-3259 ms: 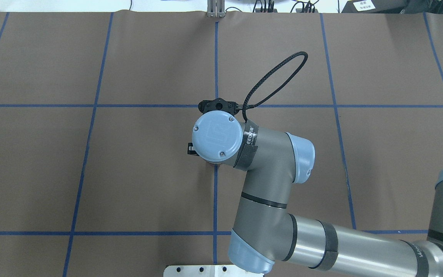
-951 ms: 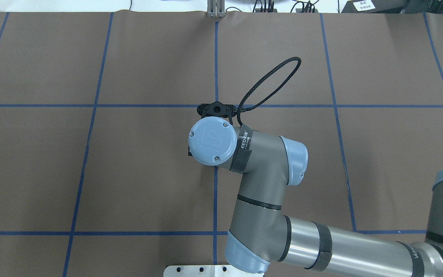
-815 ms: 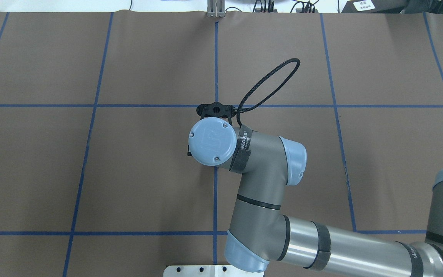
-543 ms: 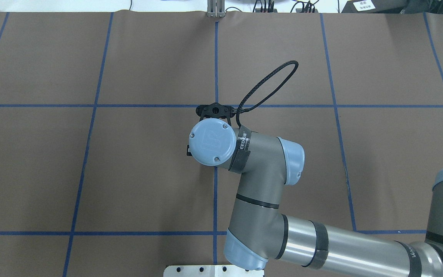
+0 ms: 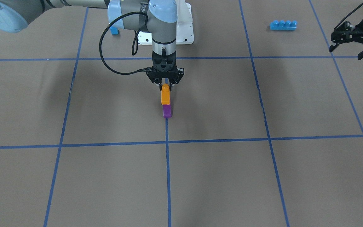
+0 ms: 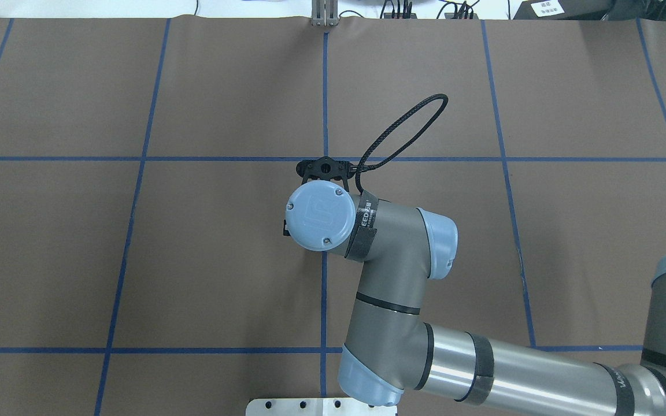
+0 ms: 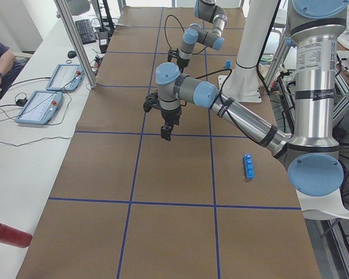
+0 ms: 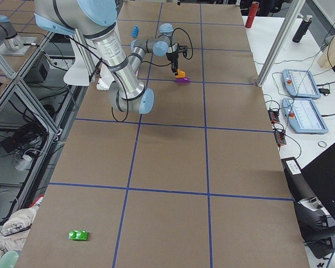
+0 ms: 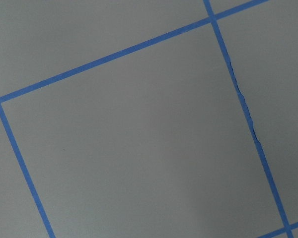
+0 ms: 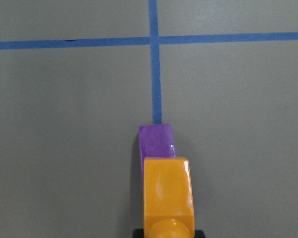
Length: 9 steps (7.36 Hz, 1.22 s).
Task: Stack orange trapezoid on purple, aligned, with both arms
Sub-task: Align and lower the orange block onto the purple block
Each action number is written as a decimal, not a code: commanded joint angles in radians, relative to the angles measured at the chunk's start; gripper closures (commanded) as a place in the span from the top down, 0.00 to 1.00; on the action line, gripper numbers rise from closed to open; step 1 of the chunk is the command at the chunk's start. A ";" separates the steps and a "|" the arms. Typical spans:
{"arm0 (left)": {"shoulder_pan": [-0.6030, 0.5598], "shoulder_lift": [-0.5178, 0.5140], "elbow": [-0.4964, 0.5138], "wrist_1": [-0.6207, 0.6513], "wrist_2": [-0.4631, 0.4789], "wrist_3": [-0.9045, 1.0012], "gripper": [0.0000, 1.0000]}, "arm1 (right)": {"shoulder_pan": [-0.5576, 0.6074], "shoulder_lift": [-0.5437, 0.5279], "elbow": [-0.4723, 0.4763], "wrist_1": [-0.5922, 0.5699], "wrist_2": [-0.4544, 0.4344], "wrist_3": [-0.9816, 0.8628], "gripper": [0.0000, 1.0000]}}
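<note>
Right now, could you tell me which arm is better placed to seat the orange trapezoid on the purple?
Right. The right gripper holds the orange trapezoid directly over the purple; the left gripper hangs open, far off to the side.

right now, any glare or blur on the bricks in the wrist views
Right wrist view: both sharp, a faint soft sheen on the orange brick, a small glint on the purple brick; left wrist view: only mat and tape, evenly lit, no glare.
</note>
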 commanded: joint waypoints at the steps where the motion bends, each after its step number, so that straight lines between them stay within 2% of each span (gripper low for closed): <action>1: 0.000 0.000 0.000 0.000 0.000 0.001 1.00 | -0.004 -0.001 -0.006 0.003 0.000 -0.001 0.00; 4: 0.002 0.000 0.000 0.000 0.000 0.000 1.00 | -0.005 0.000 -0.012 0.003 0.003 -0.024 0.00; 5: 0.000 0.000 0.000 0.000 0.000 0.000 1.00 | -0.001 0.000 -0.014 0.003 0.011 -0.080 0.17; 6: 0.002 0.000 0.000 0.000 0.000 0.000 1.00 | -0.002 0.002 -0.014 -0.002 0.009 -0.079 0.94; 7: 0.000 0.000 -0.001 0.000 0.000 0.000 1.00 | 0.001 0.005 -0.014 -0.004 0.012 -0.076 0.98; 9: 0.000 0.000 -0.001 0.000 0.000 0.000 1.00 | 0.017 0.008 -0.012 -0.007 0.050 -0.075 0.99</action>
